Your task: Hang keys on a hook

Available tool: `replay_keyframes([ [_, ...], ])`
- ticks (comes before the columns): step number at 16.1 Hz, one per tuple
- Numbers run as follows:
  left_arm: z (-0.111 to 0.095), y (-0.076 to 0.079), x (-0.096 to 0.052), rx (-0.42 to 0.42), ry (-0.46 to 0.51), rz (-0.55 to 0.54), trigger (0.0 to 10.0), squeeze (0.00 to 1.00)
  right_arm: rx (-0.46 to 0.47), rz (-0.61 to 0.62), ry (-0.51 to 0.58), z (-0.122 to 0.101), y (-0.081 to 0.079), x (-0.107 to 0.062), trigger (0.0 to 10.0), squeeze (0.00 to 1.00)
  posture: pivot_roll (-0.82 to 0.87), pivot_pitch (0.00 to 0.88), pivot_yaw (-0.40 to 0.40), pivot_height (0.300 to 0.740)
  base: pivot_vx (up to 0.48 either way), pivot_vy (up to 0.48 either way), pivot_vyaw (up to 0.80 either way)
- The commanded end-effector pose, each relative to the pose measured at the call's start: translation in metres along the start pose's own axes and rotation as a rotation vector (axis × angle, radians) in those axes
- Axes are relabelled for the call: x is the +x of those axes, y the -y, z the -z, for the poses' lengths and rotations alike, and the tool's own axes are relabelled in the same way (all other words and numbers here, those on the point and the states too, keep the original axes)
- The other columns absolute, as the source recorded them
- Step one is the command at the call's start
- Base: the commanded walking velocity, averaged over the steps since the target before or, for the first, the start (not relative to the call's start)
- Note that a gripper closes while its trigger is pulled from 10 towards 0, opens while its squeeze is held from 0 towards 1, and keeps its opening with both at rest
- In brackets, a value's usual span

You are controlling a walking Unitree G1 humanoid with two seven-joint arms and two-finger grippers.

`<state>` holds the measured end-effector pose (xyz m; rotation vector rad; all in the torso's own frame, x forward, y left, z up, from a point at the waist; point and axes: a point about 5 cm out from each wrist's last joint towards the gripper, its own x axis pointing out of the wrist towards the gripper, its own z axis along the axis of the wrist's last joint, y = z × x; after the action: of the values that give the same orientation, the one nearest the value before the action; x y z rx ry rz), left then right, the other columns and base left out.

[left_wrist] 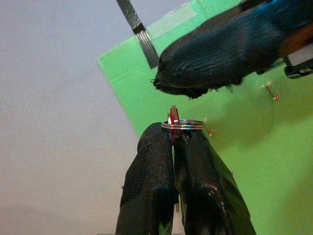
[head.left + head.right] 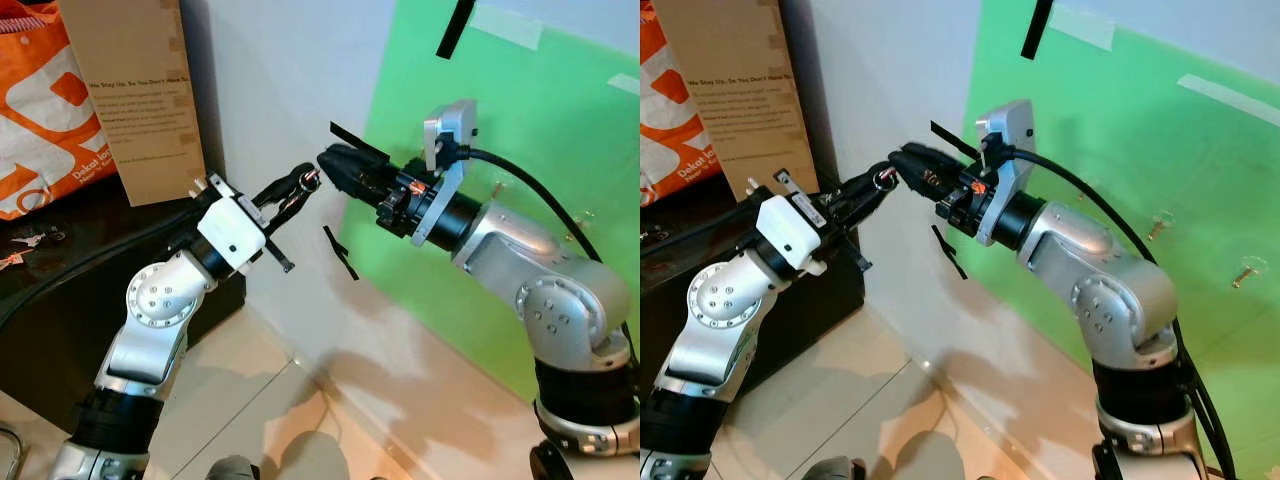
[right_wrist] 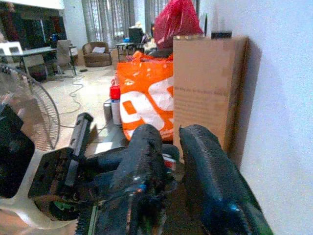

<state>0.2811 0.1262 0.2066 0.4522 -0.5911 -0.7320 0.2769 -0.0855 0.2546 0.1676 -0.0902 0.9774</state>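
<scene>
A silver key ring with a red tag (image 1: 182,125) sticks up from the tips of my left gripper (image 2: 305,183), which is shut on it in front of the white wall. My right gripper (image 2: 325,163) comes in from the right, its tips just above the ring and very close to it. In the right wrist view its fingers (image 3: 146,147) stand a narrow gap apart over the left gripper. The green board (image 2: 520,150) on the wall carries small brass hooks (image 2: 1158,225), well to the right of both grippers.
A cardboard box (image 2: 135,90) and an orange bag (image 2: 40,110) stand on a dark cabinet (image 2: 60,270) at the left, with more keys (image 2: 30,238) lying on it. Black tape strips (image 2: 340,252) edge the board. A floor fan (image 3: 29,112) stands beyond.
</scene>
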Motion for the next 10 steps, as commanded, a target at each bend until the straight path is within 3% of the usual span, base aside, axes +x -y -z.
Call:
replay_keyframes([
  [1, 0.000, 0.001, 0.004, 0.011, 0.002, 0.015, 0.0, 0.00, -0.039, -0.012, 0.013, -0.001, -0.005, -0.001, 10.0, 1.00, 0.04, 0.000, -0.074, 0.740, 0.000, 0.000, 0.00],
  [5, 0.000, 0.000, 0.006, 0.018, 0.004, 0.010, 0.0, 0.00, -0.190, -0.010, -0.030, 0.008, -0.012, 0.003, 10.0, 1.00, 0.05, 0.000, -0.080, 0.740, 0.000, 0.000, 0.00],
  [8, 0.000, 0.000, 0.006, 0.021, 0.003, 0.007, 0.0, 0.00, -0.222, 0.046, -0.032, 0.011, -0.011, 0.007, 10.0, 1.00, 0.05, 0.000, -0.082, 0.740, 0.000, 0.000, 0.00],
  [9, 0.000, 0.000, 0.006, 0.021, 0.003, 0.007, 0.0, 0.00, -0.231, 0.050, -0.035, 0.012, -0.011, 0.008, 10.0, 0.89, 0.05, 0.000, -0.082, 0.740, 0.000, 0.000, 0.00],
  [10, 0.000, 0.000, 0.006, 0.023, 0.003, 0.006, 0.0, 0.00, -0.263, 0.065, -0.059, 0.015, -0.008, 0.008, 10.0, 0.00, 0.05, 0.000, -0.082, 0.740, 0.000, 0.000, 0.00],
])
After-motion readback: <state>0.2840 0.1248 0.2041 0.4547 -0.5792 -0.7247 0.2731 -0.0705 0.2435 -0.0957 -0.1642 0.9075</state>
